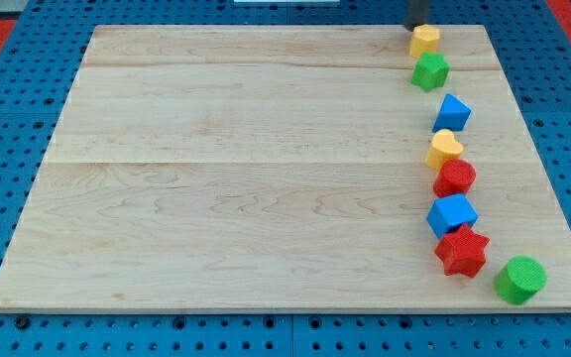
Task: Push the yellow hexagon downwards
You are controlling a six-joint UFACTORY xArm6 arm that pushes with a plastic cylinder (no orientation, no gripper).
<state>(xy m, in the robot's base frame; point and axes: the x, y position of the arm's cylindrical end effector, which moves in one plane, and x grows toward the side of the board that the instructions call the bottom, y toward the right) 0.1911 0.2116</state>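
Observation:
The yellow hexagon (424, 40) lies near the top right of the wooden board (246, 169). My tip (416, 27) sits just above it at the view's top, touching or nearly touching its upper left edge. A green star (429, 71) lies directly below the hexagon, touching it.
Further down the right side runs a column of blocks: a blue triangle-like block (452, 112), a yellow heart (444, 149), a red round block (454, 178), a blue cube (451, 214), a red star (461, 251) and a green cylinder (519, 280).

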